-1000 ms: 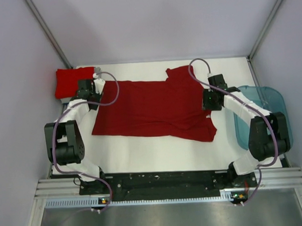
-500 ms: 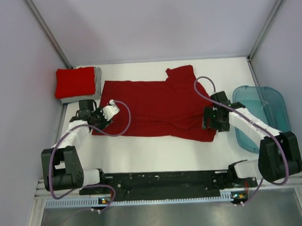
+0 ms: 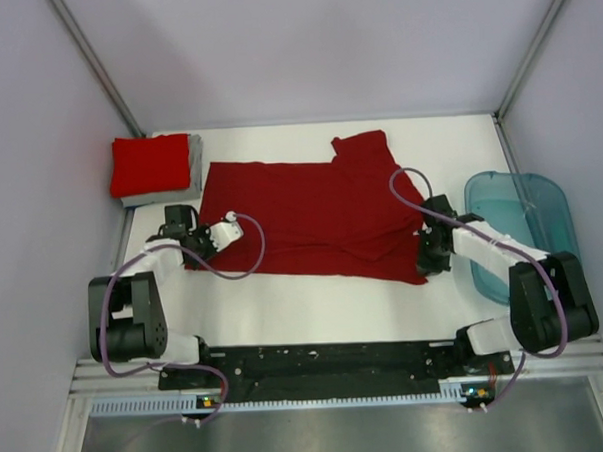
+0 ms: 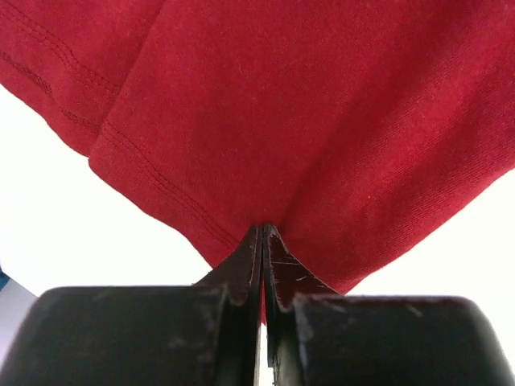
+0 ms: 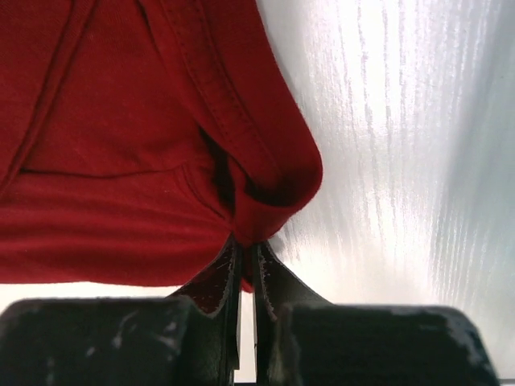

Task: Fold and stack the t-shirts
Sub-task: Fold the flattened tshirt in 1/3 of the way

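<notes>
Cloth is now caught at both near corners. A moment ago the left end effector and the right end effector were open and coming in beside the near edge of the dark red t-shirt. Now each one is closed tight with a bit of red cloth pinched between its tips. The left one has the near left corner, right at the hem. The right one has the near right corner, where the cloth is bunched up. It may be holding the sleeve and the body together, but the folds hide that.

The dark red t-shirt lies spread out in the middle of the desk, not folded yet. At the far left, the bright red t-shirt sits folded on top of the grey t-shirt. So two shirts look done and this is the last one. With both corners held, the arms seem ready to lift that edge for the first fold.
</notes>
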